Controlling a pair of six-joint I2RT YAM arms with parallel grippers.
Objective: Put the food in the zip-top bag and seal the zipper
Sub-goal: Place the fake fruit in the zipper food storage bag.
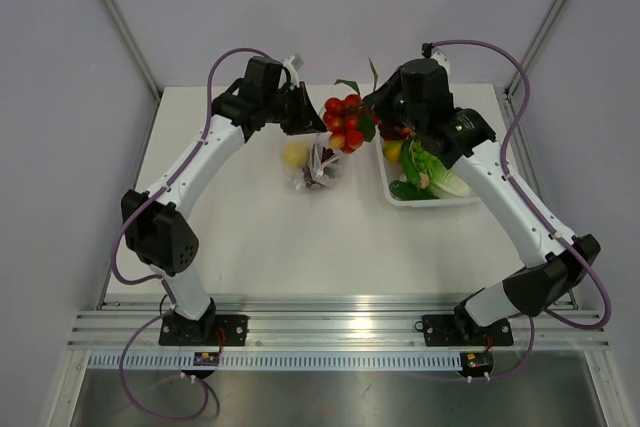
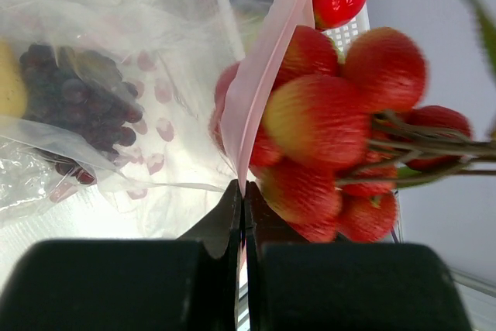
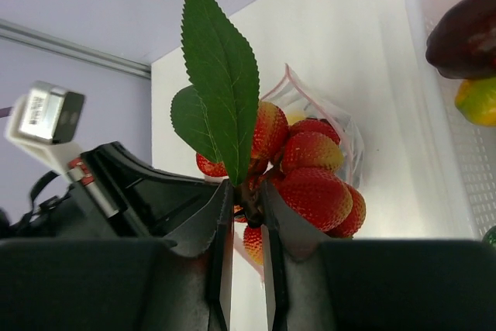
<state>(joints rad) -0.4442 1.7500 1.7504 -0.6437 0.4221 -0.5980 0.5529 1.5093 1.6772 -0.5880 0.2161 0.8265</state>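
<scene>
The clear zip-top bag hangs at mid-table with a yellow lemon and dark grapes inside. My left gripper is shut on its pinkish zipper strip, holding the mouth edge up; in the left wrist view the gripper pinches the strip's end, with the grapes behind the plastic. My right gripper is shut on the stem of a red fruit cluster with green leaves. The cluster hangs at the bag's mouth, touching the strip.
A white mesh basket stands right of the bag, holding pale lettuce, a green vegetable and a yellow fruit. The right wrist view shows its wall, a dark fruit and the left arm's wrist close by.
</scene>
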